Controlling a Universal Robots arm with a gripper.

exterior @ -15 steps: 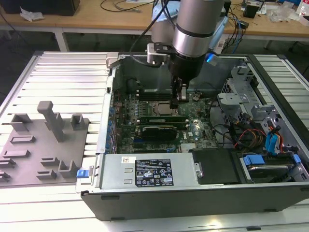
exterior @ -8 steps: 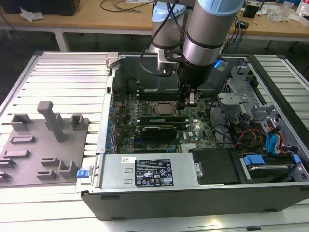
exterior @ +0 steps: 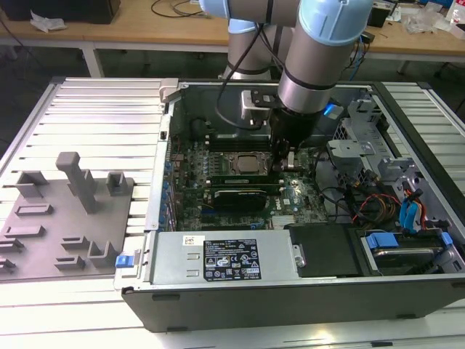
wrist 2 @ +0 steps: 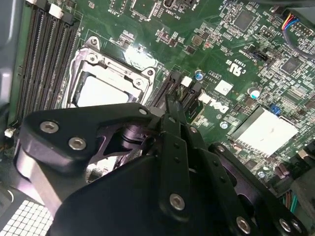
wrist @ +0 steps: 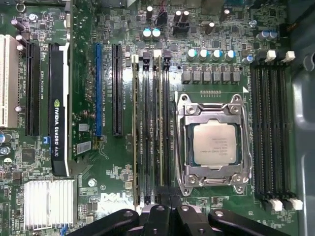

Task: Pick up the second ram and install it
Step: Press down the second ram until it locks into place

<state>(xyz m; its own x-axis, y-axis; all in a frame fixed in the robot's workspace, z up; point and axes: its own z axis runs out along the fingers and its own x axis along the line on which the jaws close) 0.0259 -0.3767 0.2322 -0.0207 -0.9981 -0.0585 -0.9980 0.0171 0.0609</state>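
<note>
The second ram (wrist: pixel 160 118) is a thin green stick standing on edge in a slot beside the silver CPU socket (wrist: pixel 215 142). A similar stick (wrist: pixel 135 128) stands two slots further from the socket. My gripper (wrist: pixel 165 210) is low inside the open computer case (exterior: pixel 145 218). It is shut, with its black fingers together in line with the second ram's end, and nothing shows between them. In the second wrist view the gripper (wrist 2: pixel 170 103) hangs just over the slot ends and hides the sticks. The exterior view places the gripper (exterior: pixel 282 161) at the right end of the sticks (exterior: pixel 240 178).
A black graphics card (wrist: pixel 58 108) stands beyond the blue slot. Several bare slots (wrist: pixel 270 128) with white clips lie on the socket's other side. Cables and drive bays (exterior: pixel 392 211) fill the exterior view's right, the power supply (exterior: pixel 218 258) the front. A grey fixture tray (exterior: pixel 65 211) lies outside.
</note>
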